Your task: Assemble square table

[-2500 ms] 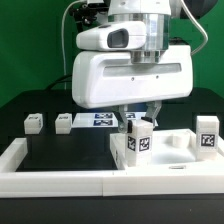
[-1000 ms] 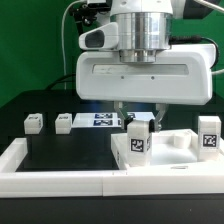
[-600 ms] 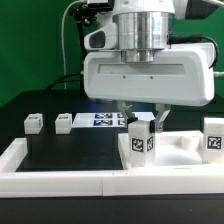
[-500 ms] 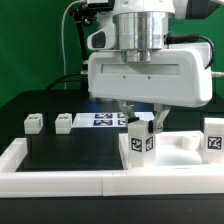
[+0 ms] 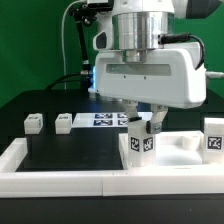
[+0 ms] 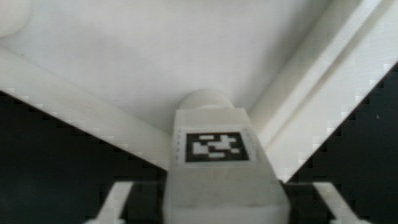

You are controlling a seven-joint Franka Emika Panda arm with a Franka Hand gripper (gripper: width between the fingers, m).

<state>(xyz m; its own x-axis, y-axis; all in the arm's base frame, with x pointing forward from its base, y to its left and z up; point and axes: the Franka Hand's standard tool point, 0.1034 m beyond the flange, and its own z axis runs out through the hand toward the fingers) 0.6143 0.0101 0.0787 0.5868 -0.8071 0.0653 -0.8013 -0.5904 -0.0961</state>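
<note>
Though the arm's bulky white housing hides much of the far side, I can count four legs in all. The held leg (image 5: 141,143) stands upright in the gripper (image 5: 142,128), whose two fingers are clamped on its sides; its tag faces the exterior camera. It sits over the near left corner of the single square slab (image 5: 178,150), which lies on the right side of the scene; I cannot tell whether its foot touches the slab. In the wrist view the same held leg (image 6: 217,145) fills the middle, its one tag sharp, with the fingers (image 6: 125,200) on either side of it and the slab (image 6: 125,60) pale behind it. A second leg, the right leg (image 5: 214,138), stands upright at the slab's right edge, well apart from the held one. Two loose legs, the far-left leg (image 5: 33,122) and the inner leg (image 5: 64,122), rest on the black table (image 5: 60,150) at left, near each other. Just right of them lies one marker board (image 5: 105,120). One low border wall (image 5: 60,182) runs along the near side.
</note>
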